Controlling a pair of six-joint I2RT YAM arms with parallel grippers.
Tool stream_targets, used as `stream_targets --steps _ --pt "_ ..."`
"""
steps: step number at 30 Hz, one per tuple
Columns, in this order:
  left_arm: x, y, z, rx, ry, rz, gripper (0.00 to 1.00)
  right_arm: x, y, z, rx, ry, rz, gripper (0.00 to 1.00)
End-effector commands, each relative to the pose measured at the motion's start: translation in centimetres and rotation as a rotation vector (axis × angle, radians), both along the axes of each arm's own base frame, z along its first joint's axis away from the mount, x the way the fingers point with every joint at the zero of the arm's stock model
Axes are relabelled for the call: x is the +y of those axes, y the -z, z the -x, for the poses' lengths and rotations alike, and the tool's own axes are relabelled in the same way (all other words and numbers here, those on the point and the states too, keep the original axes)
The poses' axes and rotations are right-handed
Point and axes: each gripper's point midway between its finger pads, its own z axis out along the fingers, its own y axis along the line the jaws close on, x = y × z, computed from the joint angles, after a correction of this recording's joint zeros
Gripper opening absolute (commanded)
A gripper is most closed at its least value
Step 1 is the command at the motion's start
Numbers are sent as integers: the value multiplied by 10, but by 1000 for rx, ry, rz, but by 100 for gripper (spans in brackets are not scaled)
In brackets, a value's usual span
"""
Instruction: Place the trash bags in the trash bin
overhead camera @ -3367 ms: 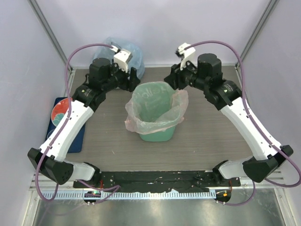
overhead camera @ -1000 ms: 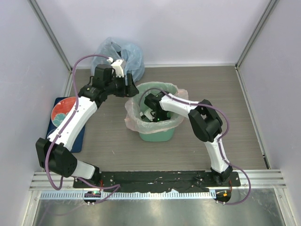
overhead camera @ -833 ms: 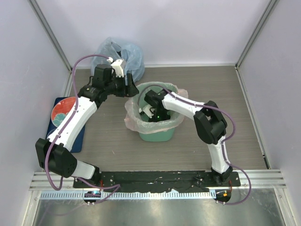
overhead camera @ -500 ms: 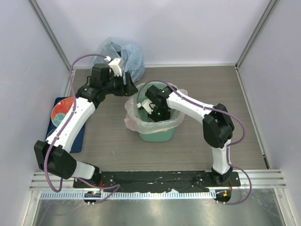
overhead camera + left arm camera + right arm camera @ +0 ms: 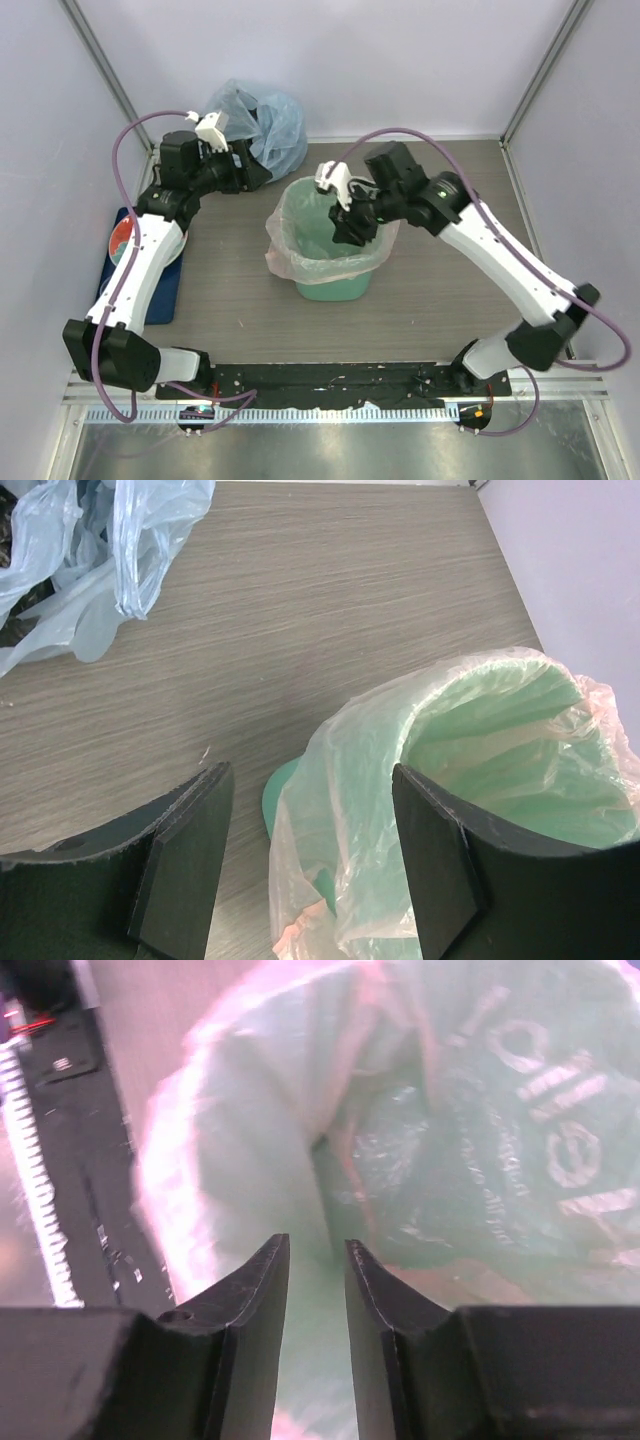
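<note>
As the pink bag [image 5: 290, 262] overhangs the bin [image 5: 335, 288], left claw [image 5: 300, 870] and right claw [image 5: 317, 1260] stand parted, empty.

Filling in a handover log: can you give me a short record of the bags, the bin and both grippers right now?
mint-green trash bin: upright, mid-table
pink trash bag: lines it, edge draped over the rim
blue bag: back left, outside bin
left gripper: open, empty, between blue bag and bin
right gripper: slightly open, empty, above bin mouth

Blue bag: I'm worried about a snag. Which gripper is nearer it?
Left. The left gripper is beside the blue bag; the right gripper hangs over the trash bin, farther off.
</note>
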Motion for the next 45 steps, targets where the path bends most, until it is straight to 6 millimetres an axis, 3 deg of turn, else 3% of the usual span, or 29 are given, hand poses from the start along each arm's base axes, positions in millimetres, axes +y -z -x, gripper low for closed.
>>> stream_targets --steps 1,5,7,8,9,11,12,14,15,16,18,19,21,22,25,27,29,30,31,33,36,37,39,40,42,43,44,45 --pt "3 -10 1 -37 11 43 68 -19 -22 83 -45 -359 -128 31" --pt "4 -6 5 -33 15 40 68 -52 20 121 -139 -525 -17 18" --pt "4 -4 8 -30 18 43 68 -56 28 126 -187 -545 1 11" --pt "4 -4 10 -28 17 45 68 -63 43 124 -206 -515 45 9" --pt "4 -4 11 -29 20 48 68 -52 41 118 -262 -493 23 8" --pt "4 -3 16 -32 27 47 68 -51 59 107 -268 -401 53 4" --pt "4 -3 18 -31 28 44 68 -45 52 87 -347 -328 42 3" --pt "5 -2 24 -35 37 29 68 -44 62 73 -361 -234 39 1" --pt "5 -2 26 -37 43 23 68 -42 51 54 -443 -151 13 2" --pt "5 -1 28 -32 46 18 68 -45 64 49 -449 -122 33 1" --pt "5 -2 31 -44 71 3 68 -48 62 31 -533 -42 35 1" --pt "4 -5 32 -52 85 -7 68 -65 75 16 -556 35 101 1" --pt "2 -7 32 -77 128 -40 68 -76 73 -3 -585 118 97 1" --pt "2 -13 32 -93 139 -53 68 -97 76 -22 -579 205 119 1" --pt "1 -15 22 -108 187 -110 68 -122 76 -45 -583 318 127 1" --pt "2 -6 7 -105 198 -159 67 -148 77 -61 -585 406 141 1" --pt "3 -19 -7 -140 199 -187 67 -172 87 -70 -572 477 156 1" --pt "2 -8 -19 -111 201 -200 66 -177 87 -74 -574 500 149 1" --pt "4 -18 -29 -145 195 -223 66 -182 92 -75 -559 514 146 1" --pt "6 -2 -53 -109 181 -254 65 -186 90 -72 -536 521 93 1" --pt "7 -16 -83 -171 182 -313 63 -192 95 -57 -465 529 74 1" --pt "5 9 -100 -128 193 -330 61 -191 92 -53 -424 553 39 1" --pt "-3 16 -113 -148 263 -340 57 -190 101 -38 -301 552 9 1" --pt "-13 37 -120 -119 323 -330 56 -188 98 -35 -249 587 -31 1" --pt "-31 39 -112 -116 445 -256 52 -188 106 -28 -142 621 -32 1" --pt "-38 49 -111 -84 472 -232 49 -192 100 -30 -108 662 -52 1" --pt "-46 47 -100 -80 535 -187 45 -195 105 -23 -50 678 -36 1" --pt "-49 59 -87 -29 561 -172 44 -191 98 -22 -11 660 -68 1"
